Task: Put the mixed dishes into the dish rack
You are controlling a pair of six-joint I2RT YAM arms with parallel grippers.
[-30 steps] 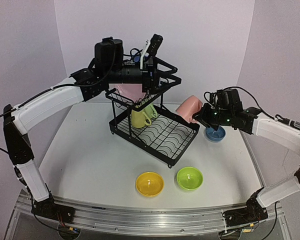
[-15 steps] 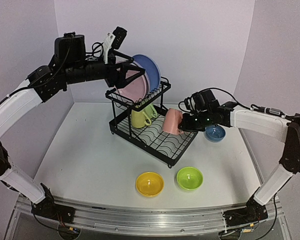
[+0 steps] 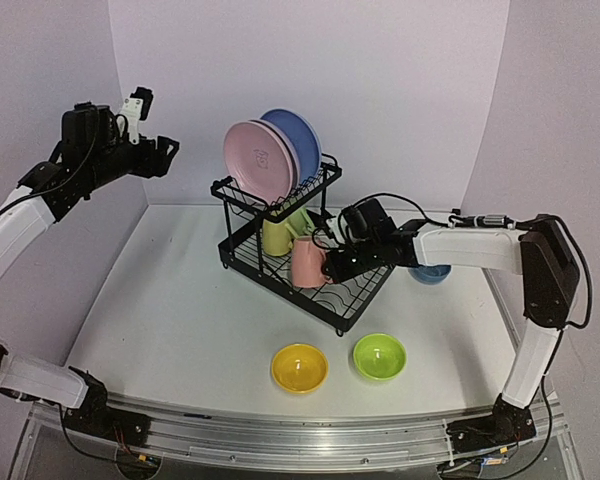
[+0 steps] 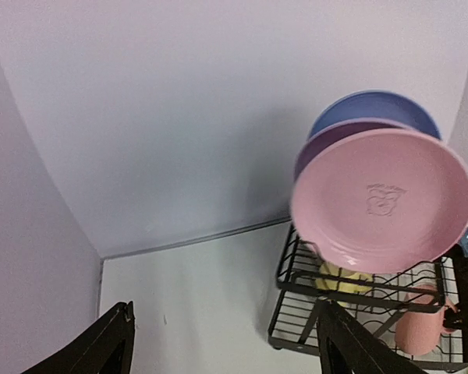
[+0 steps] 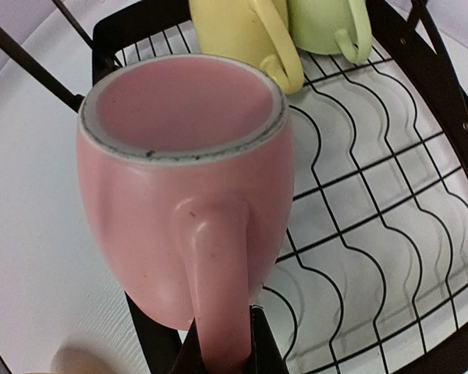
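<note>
We saw the right jaws clamped on the handle of the pink mug (image 3: 305, 262), over the lower tray of the dish rack (image 3: 365, 290) at frame centre, just beside the yellow mug (image 3: 277, 238), while the left jaws stood wide and empty at far upper left.

The right gripper (image 5: 225, 347) pinches a pink mug (image 5: 183, 179) by its handle over a black wire rack (image 5: 152, 343) holding a yellow mug (image 5: 234, 27) and a green mug (image 5: 327, 22).
</note>
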